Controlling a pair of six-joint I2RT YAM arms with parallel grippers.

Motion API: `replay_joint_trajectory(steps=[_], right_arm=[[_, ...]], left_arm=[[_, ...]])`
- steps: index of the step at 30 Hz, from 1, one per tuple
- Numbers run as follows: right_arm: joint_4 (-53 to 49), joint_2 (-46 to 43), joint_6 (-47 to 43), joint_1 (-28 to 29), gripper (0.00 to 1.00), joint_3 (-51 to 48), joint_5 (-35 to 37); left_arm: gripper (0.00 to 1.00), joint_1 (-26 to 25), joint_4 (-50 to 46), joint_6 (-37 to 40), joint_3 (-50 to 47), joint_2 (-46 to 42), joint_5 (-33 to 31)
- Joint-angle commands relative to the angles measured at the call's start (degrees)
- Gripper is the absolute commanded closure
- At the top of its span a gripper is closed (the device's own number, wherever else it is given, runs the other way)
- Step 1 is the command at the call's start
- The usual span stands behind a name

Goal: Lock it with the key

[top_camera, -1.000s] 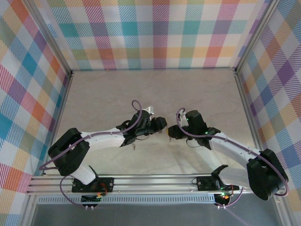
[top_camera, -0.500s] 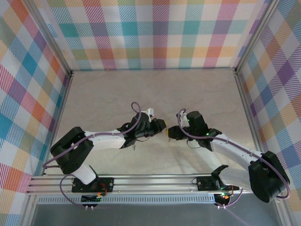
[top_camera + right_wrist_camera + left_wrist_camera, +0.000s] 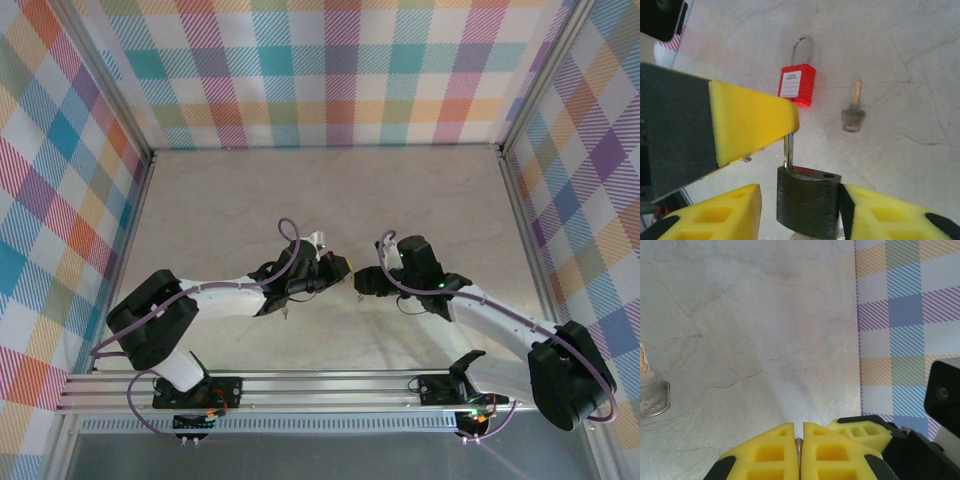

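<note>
A dark padlock (image 3: pixel 809 205) hangs upright between the two grippers, above the table. My left gripper (image 3: pixel 799 426) is shut on its thin metal shackle (image 3: pixel 799 442); the same gripper (image 3: pixel 343 268) sits just left of the right one in the top view. My right gripper (image 3: pixel 801 190) stands open around the lock body: the right finger (image 3: pixel 880 210) rests against it, while the left finger (image 3: pixel 725 212) is clear of it. The shackle (image 3: pixel 788 150) rises into the left gripper's yellow finger (image 3: pixel 752 120). A silver key (image 3: pixel 853 112) lies flat on the table, and the key (image 3: pixel 654 399) also shows at the left edge.
A red padlock (image 3: pixel 797 85) with a white label lies on the table, left of the key. The marble-look table (image 3: pixel 250 200) is walled by checked panels (image 3: pixel 330 70) at the back and both sides. A metal rail (image 3: pixel 300 385) runs along the near edge.
The left gripper has closed onto the padlock's shackle. The right gripper's jaws have widened away from the lock body. Both arms stay almost in place.
</note>
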Motion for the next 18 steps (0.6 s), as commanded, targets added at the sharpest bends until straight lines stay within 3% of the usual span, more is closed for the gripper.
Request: replay_joint_trajectory(steps=[1, 5, 8, 12, 14, 18], right_arm=[[0.6, -2.4, -0.2, 0.4, 0.49, -0.1, -2.3], [-0.4, -5.6, -0.2, 0.2, 0.43, -1.0, -1.8], [1.0, -8.5, 0.6, -0.4, 0.38, -2.8, -1.4], [7.5, -9.8, 2.9, -2.0, 0.35, -5.0, -10.2], [8.7, -10.1, 3.7, -2.0, 0.35, -5.5, -11.6], [13.2, -10.3, 4.9, -2.1, 0.36, -7.7, -14.3]], left_arm=[[1.0, -0.5, -1.7, 3.0, 2.5, -3.2, 1.4], [1.0, 0.0, -9.5, 8.5, 3.7, -6.9, 1.8], [1.0, 1.2, -7.9, 10.4, 1.0, -10.4, 4.1], [1.0, 2.6, -9.6, 10.8, -2.0, -16.2, 3.3], [1.0, 2.8, -13.0, 11.7, -1.3, -17.6, 3.0], [1.0, 2.8, -10.4, 11.2, -1.9, -18.8, 4.1]])
